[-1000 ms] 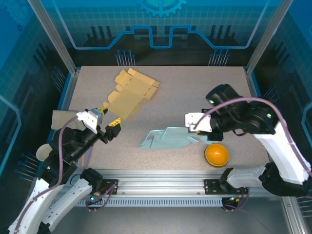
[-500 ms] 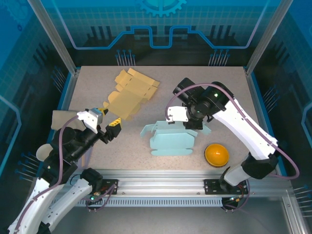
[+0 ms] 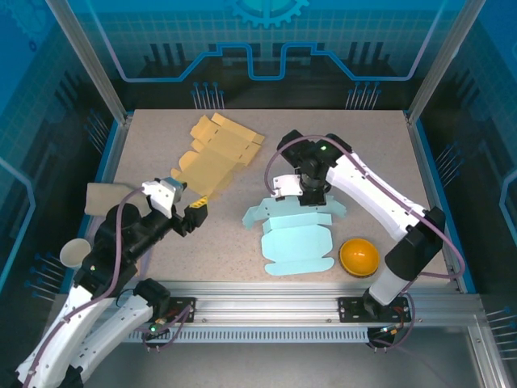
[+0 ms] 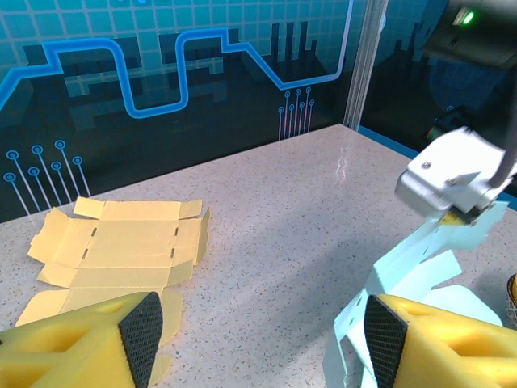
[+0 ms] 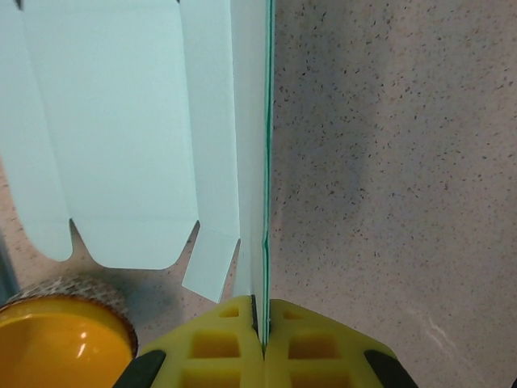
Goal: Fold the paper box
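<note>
Find the light-blue paper box (image 3: 297,242), still an unfolded flat sheet, on the bench (image 3: 371,153) at centre right, in front of the right arm's base. Its near panels lie flat on the surface. Its far edge is lifted off the bench, where the right gripper (image 3: 300,196) holds it.

In the right wrist view, note that the right gripper (image 5: 260,307) is fully closed on that sheet. The two yellow pads (image 5: 216,343) press together on one thin panel, which runs edge-on straight away from them. The remaining panels spread out to the left of it.

Note that the left gripper (image 3: 188,204) stands wide open and has hold of nothing. It hangs above the bench at the left, well apart from the blue sheet and pointed toward it. In the left wrist view, the two yellow fingers (image 4: 97,343) frame the lower corners, with bare bench between them.

A second flat sheet, the yellow cardboard blank (image 3: 214,153), lies at the far left of the bench, clear of both grippers. An orange bowl (image 3: 359,255) sits near the front edge, just beside the blue sheet's right side.
</note>
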Controlling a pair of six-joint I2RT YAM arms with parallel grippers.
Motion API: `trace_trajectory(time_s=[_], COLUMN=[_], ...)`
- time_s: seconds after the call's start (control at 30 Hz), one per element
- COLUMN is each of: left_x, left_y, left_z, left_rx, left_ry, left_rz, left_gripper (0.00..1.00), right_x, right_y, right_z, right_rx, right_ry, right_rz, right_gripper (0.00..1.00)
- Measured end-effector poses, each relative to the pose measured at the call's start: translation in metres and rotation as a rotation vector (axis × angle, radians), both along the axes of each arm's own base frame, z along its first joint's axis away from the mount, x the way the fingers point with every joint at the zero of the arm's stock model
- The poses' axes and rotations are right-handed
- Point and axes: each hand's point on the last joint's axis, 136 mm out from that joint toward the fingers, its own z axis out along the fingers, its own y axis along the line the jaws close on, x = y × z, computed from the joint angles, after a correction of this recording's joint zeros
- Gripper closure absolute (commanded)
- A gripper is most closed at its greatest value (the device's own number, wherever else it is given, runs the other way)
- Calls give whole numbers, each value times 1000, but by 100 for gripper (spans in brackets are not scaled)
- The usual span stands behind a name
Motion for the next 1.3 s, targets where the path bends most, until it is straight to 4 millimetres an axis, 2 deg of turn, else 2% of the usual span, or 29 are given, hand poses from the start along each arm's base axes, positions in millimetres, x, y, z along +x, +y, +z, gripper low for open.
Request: trace_trajectory(time_s=[0.13,0.23,0.47,0.77,1.0,1.17,1.3], left_x=[1,3,26,60,64,73,81], left_y=[-1,-1,7,-7,-15,-20,-29], left_z=[-6,-9,-27,-104,-158,-195,-209], left_rx=[6,4,-101,-168,-157,-118,-105], left_ry=[13,26,192,543,662,724,743], left_rz=[0,5,148,287,300,317,294], left_gripper=[29,31,34,47,51,54,56], right_x=[10,16,25,43,53,51,51], right_y=[0,3,6,9,0,1,3], right_z=[-37,-55,-65,-68,-68,-68,-71], right_rx=[-3,21,93,145,186,212,213], right_ry=[-18,-60,-208,-290,-290,-320,-374], right_rz=[18,34,72,86,81,142,202], right_gripper=[100,100,100,100,100,100,100])
